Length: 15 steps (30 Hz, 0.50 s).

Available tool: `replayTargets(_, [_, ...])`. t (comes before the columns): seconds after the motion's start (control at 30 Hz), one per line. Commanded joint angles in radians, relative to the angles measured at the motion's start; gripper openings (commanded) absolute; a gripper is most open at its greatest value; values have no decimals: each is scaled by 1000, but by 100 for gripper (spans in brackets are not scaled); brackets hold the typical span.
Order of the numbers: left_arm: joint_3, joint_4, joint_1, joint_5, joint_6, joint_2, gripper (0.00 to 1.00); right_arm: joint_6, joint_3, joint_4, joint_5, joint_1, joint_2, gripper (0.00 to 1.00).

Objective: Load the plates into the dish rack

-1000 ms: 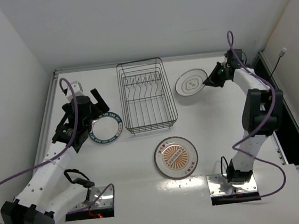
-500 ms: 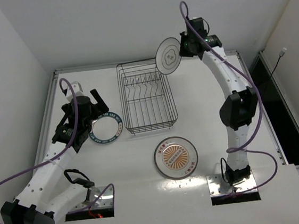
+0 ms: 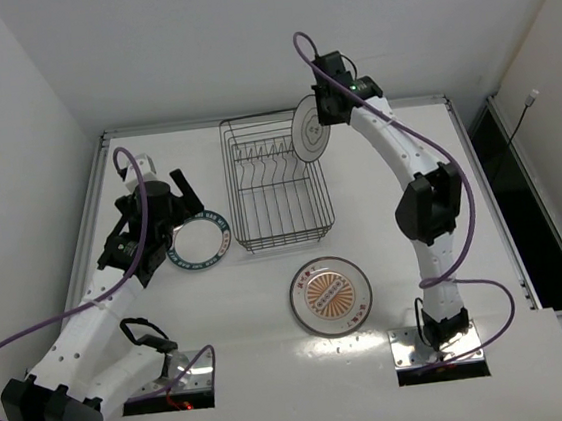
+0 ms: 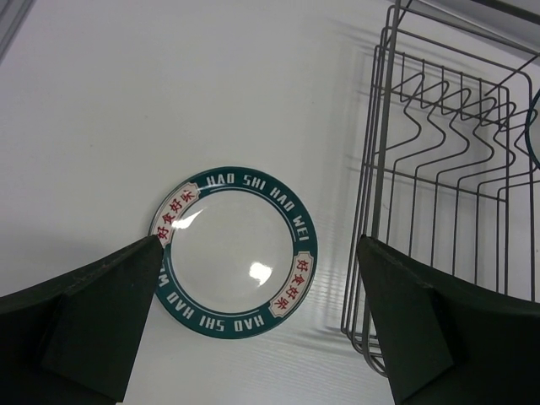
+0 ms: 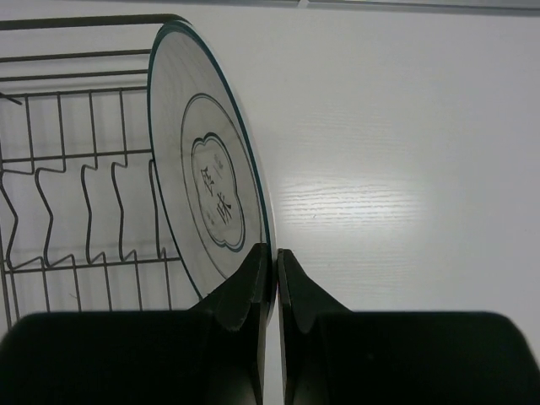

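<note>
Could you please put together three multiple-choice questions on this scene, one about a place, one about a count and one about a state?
1. Where is the teal-rimmed plate?
A) flat on the table, left of the dish rack
B) standing in the rack
C) held in an end effector

2. How many plates lie flat on the table?
A) one
B) two
C) three

3. What state is the right end effector in?
A) open and empty
B) shut on the rim of the dark-ringed plate
C) shut on a rack wire

Answers:
1 A, the top view shows it flat beside the rack's left wall.
2 B, only the teal-rimmed plate and the orange sunburst plate lie there.
3 B, the right wrist view shows it pinching the upright plate's edge.
</note>
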<state>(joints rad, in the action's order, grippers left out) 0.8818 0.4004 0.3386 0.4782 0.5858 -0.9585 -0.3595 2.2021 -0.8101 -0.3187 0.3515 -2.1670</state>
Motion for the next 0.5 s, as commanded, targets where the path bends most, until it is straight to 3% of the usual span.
replayTargets(0.0, [28, -5, -7, 16, -11, 30, 100, 53, 33, -8, -120, 43, 4, 0])
replayTargets(0.13, [28, -5, -7, 16, -11, 30, 100, 53, 33, -27, -198, 96, 4, 2])
replayTargets(0.4, [28, -14, -7, 7, -11, 30, 100, -44, -21, -95, -123, 159, 1, 2])
replayTargets(0.43, [28, -14, -7, 7, -11, 40, 100, -44, -33, -81, -123, 159, 10, 3])
replayTargets(0.47, [28, -14, -7, 7, -11, 40, 100, -44, -44, -81, -112, 159, 19, 11])
